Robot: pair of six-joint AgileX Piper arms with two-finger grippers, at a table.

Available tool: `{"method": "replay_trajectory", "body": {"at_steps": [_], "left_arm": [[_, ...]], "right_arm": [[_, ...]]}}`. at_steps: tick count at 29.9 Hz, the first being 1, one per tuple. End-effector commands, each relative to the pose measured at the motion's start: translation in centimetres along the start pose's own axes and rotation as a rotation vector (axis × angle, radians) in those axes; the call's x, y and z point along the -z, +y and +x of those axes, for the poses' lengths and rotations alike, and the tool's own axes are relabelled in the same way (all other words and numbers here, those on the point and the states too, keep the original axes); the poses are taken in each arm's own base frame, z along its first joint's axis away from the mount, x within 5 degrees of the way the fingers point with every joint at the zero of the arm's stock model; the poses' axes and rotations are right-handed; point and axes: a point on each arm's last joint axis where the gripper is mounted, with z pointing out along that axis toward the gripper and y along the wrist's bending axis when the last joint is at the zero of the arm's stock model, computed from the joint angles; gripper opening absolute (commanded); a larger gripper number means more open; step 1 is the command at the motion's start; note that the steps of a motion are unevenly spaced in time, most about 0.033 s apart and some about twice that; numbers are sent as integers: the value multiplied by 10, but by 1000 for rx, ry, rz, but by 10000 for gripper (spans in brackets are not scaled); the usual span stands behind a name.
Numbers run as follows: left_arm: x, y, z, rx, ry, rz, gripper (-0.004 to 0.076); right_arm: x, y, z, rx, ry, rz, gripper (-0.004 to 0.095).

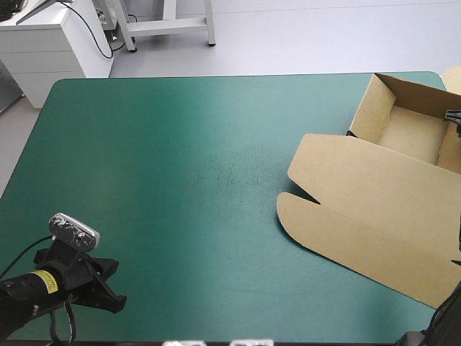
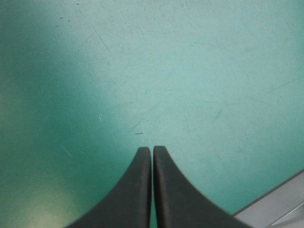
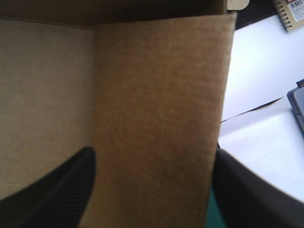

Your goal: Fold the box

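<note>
Black fingers [image 3: 57,190] of the right gripper [image 3: 154,152] stand wide apart, and you will see an upright brown wall [image 3: 156,95] of the box between them, one finger inside the tray and one outside it. Whether either finger touches the wall cannot be told. Note the left gripper [image 2: 152,149]: its tips are pressed together in one pointed arch, low over the bare teal-green cover [image 2: 199,71], near the table's [image 1: 57,83] front left corner and well apart from the box [image 1: 374,202]. Locate the box at the table's right side. Its tray [image 1: 410,133] sits open near the far right corner with walls raised, and the lid [image 1: 360,187] lies flat on the cover, spread toward the table's middle and front.
</note>
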Motion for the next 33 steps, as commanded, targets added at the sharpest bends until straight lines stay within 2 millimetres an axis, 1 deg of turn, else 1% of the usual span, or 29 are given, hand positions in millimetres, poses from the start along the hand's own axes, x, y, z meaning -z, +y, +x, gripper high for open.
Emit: {"method": "replay_trajectory", "body": {"at_steps": [1, 3, 7, 9, 12, 14, 16, 19, 21, 22, 25, 27, 31, 33], "left_arm": [[5, -1, -9, 8, -71, 9, -8], [5, -1, -9, 8, -71, 9, -8], [5, -1, -9, 8, -71, 9, -8], [5, -1, -9, 8, -71, 9, -8], [5, -1, -9, 8, -71, 9, -8], [5, -1, -9, 8, -71, 9, -8], [5, -1, -9, 8, -71, 9, -8], [5, -1, -9, 8, -71, 9, -8], [5, -1, -9, 8, -71, 9, -8], [5, -1, -9, 8, -71, 9, -8], [5, -1, -9, 8, -71, 9, -8], [5, -1, -9, 8, -73, 9, -8], [5, -1, -9, 8, -75, 10, -8], [4, -1, -10, 9, -83, 9, -8]], "right_arm": [[42, -6, -14, -3, -144, 13, 941], [47, -7, -15, -2, -148, 17, 928], [63, -8, -20, 14, -156, 22, 896], [73, -8, -21, 26, -151, 11, 860], [91, -4, -21, 30, -151, -30, 761], [102, -1, -22, 32, -170, -66, 645], [114, 4, -22, 21, -202, -127, 492], [134, 21, -22, 43, -259, -297, 156], [141, 37, -22, 89, -283, -374, -22], [145, 43, -21, 101, -289, -391, -8], [150, 66, -20, 153, -290, -416, -6], [151, 85, -16, 194, -272, -437, -6], [149, 119, 4, 287, -202, -460, -21], [147, 134, 21, 338, -149, -488, -21]]}}
